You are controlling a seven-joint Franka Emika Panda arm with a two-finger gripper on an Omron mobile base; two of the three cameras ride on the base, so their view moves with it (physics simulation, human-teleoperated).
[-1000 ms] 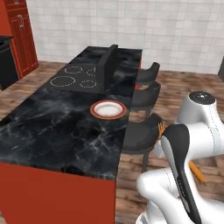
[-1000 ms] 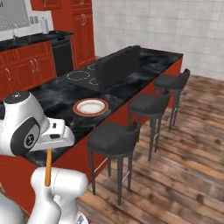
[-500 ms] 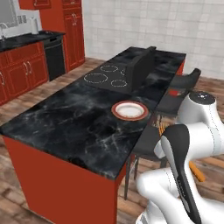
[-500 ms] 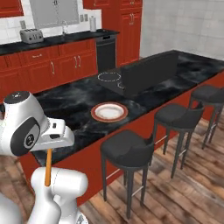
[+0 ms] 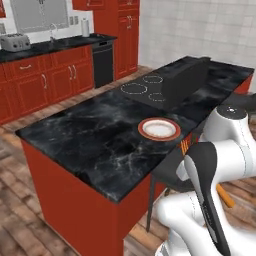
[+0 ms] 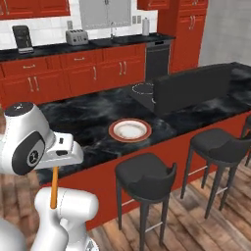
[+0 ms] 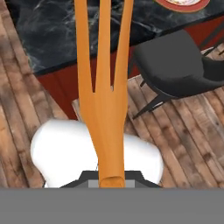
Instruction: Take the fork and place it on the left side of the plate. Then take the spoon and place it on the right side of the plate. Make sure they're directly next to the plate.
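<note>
The tool (image 6: 55, 169) is clenched on the fork (image 6: 55, 188), and this grip is the same as one second ago. In the right base view the orange fork hangs straight down from the hand, beside the robot's own white body. In the hand view the fork (image 7: 103, 94) runs up the middle of the picture, with its tines pointing up toward the dark desk (image 7: 48, 35). In the left base view a short orange piece of the fork (image 5: 225, 195) shows behind the arm, low on the right.

What differs from the earlier frames is the whole picture, so the base has driven and turned, not the things. One second ago the left base view looked along the desk toward a pale wall; now it looks across the desk (image 5: 85, 140) at red cabinets (image 5: 45, 80) and a toaster (image 5: 14, 43). The plate (image 5: 159, 128) lies as before on the desk near its edge, in front of the cooktop rings (image 5: 142, 86). In the right base view the plate (image 6: 130, 130) lies above a black stool (image 6: 145, 176), well apart from the fork. The stools stay at the desk's near side in that view.
</note>
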